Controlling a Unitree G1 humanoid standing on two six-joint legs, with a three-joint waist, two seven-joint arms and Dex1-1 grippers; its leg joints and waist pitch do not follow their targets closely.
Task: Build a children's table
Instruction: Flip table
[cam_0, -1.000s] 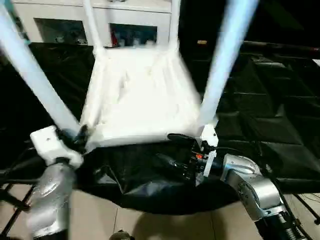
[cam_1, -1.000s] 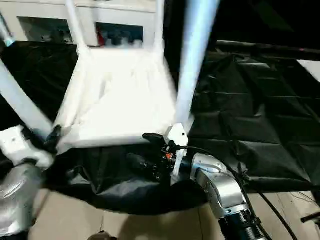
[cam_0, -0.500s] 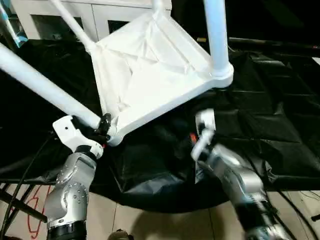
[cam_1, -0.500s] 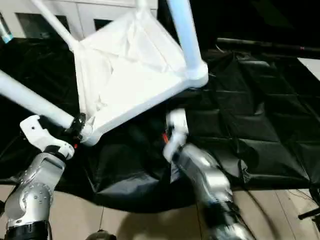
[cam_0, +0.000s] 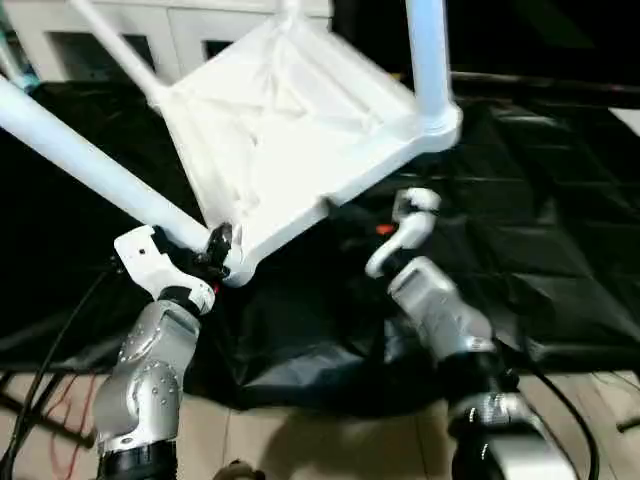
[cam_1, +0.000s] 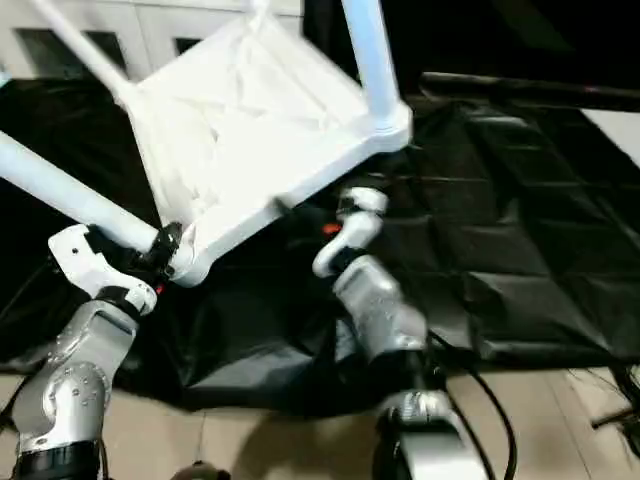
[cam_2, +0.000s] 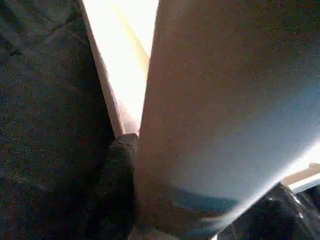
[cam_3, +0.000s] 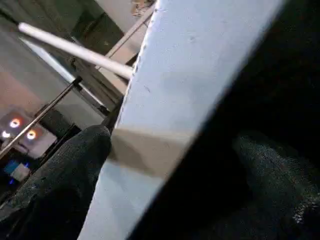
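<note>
Your tabletop (cam_0: 290, 130) hangs tilted, legs up, above the black-sheeted surface (cam_0: 560, 240); a white cabinet (cam_0: 130, 30) stands behind. Left claw (cam_0: 215, 250) is clamped on a leg (cam_0: 90, 165); the right claw's (cam_0: 400, 215) grip you cannot tell.

Broad white tabletop edge (cam_3: 200, 75) running diagonally across, pale and flat, darker band partway down. Black finger (cam_3: 60, 185) of right gripper (cam_3: 165, 195) rising on one side, touching the white surface; second dark finger on the other side, blurred. Thin white leg (cam_3: 75, 50) slanting behind. Grey floor and two small orange lights (cam_3: 22, 128) in background.
</note>
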